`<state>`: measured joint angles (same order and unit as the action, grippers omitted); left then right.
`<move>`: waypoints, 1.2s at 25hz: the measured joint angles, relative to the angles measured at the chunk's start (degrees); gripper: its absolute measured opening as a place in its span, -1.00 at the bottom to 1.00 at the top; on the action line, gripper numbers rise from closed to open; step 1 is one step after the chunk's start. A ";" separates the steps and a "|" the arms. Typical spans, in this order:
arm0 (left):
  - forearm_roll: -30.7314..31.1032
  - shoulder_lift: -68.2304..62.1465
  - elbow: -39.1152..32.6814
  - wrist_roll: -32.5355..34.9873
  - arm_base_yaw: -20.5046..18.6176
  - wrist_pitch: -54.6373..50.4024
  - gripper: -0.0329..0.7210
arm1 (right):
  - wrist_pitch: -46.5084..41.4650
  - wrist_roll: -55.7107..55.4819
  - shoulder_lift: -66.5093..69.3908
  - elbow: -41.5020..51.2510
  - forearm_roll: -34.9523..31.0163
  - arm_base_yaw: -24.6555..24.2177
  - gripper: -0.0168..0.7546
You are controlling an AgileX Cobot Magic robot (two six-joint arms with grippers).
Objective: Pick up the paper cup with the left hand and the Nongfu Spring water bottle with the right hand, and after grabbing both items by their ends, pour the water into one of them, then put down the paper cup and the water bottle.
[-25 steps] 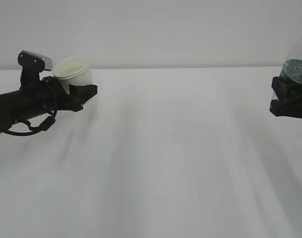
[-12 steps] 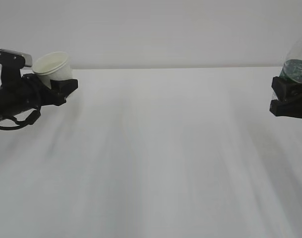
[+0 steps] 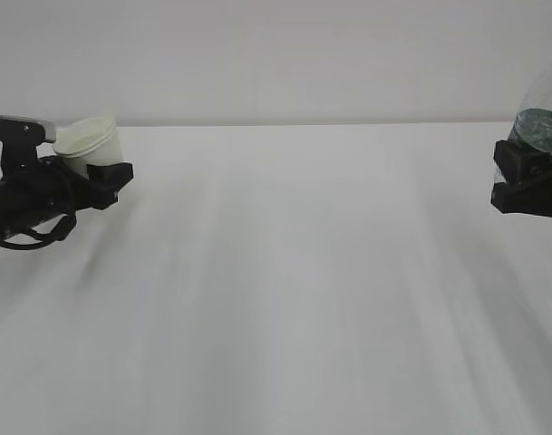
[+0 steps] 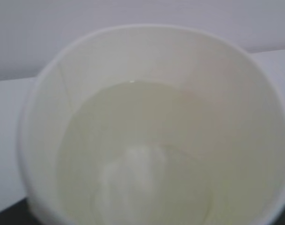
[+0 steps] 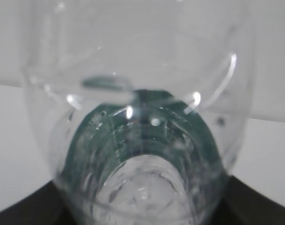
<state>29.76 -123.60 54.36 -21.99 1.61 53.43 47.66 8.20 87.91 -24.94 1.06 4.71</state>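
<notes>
paper cup: the paper cup (image 3: 92,140) sits at the far left edge of the exterior view, a little above mid-height, tilted with its rim leaning toward the upper left. its lower end is down between the black jaws, the rolled rim standing clear above them.
cup, wrist view: the cup (image 4: 151,131) fills nearly the whole left wrist view, mouth facing the camera. a pale pool of water (image 4: 137,154) lies in the bottom, its edge line showing on the inner wall.
left hand: the left hand (image 3: 103,172) reaches in from the left edge, roughly level, held above the table (image 3: 294,290). its jaws stand part-way apart and are closed around the cup's base.
bottle: the nongfu spring water bottle (image 3: 545,109) is at the far right edge, upper part of the frame, partly cut off. the green label sits just above the gripper, the clear body rising toward the upper right corner.
bottle, wrist view: the bottle (image 5: 137,140) is seen lengthwise, clear walls nearest, green label band further in. i cannot tell whether water remains inside.
right hand: the right hand (image 3: 529,181) comes in from the right edge, jaws part-way apart and clamped on the bottle's lower end.
spacing: cup and bottle are well apart, at opposite sides of the frame.
</notes>
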 joint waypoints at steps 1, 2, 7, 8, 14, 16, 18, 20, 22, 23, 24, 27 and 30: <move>-0.68 -0.70 0.00 0.31 0.00 0.22 0.27 | 0.00 -0.12 0.00 0.00 0.00 0.00 0.13; -1.60 -1.22 0.00 0.75 0.00 0.48 0.27 | 0.00 -0.12 0.00 0.00 0.00 0.00 0.13; -5.84 -2.71 0.00 4.52 0.00 0.71 0.27 | 0.00 -0.59 0.00 0.00 0.12 0.00 0.13; -6.69 -2.93 0.00 5.15 0.00 1.01 0.27 | 0.00 -0.59 0.00 0.00 0.22 0.00 0.13; -10.49 -3.70 0.00 8.11 0.00 1.37 0.27 | 0.00 -1.07 0.00 0.00 0.68 0.00 0.13; -11.98 -4.56 0.00 8.64 0.00 1.56 0.27 | 0.00 -1.25 0.00 0.00 0.67 0.00 0.13; -12.94 -5.43 0.00 8.78 0.00 2.07 0.27 | 0.00 -1.63 0.00 0.00 0.67 0.00 0.13; -13.88 -6.11 0.00 9.01 0.00 2.33 0.27 | 0.00 -1.87 0.00 0.00 1.02 0.00 0.13; -15.54 -6.64 0.00 9.70 0.00 2.59 0.27 | 0.00 -2.09 0.00 0.00 1.58 0.00 0.13; -16.32 -6.87 0.00 9.85 0.00 2.59 0.27 | 0.00 -2.12 0.00 0.00 1.83 0.00 0.13; -16.75 -7.03 0.00 10.10 0.00 2.70 0.27 | 0.00 -2.22 0.00 0.00 1.97 0.00 0.13; -17.71 -8.15 0.00 10.37 0.00 2.96 0.27 | 0.00 -2.22 0.00 0.00 2.10 0.00 0.13; -18.59 -9.41 0.21 10.60 0.00 5.95 0.27 | 0.00 -2.35 0.00 0.00 2.19 0.00 0.13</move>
<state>11.17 -133.01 54.57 -11.39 1.61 59.38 47.66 5.85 87.91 -24.94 3.25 4.71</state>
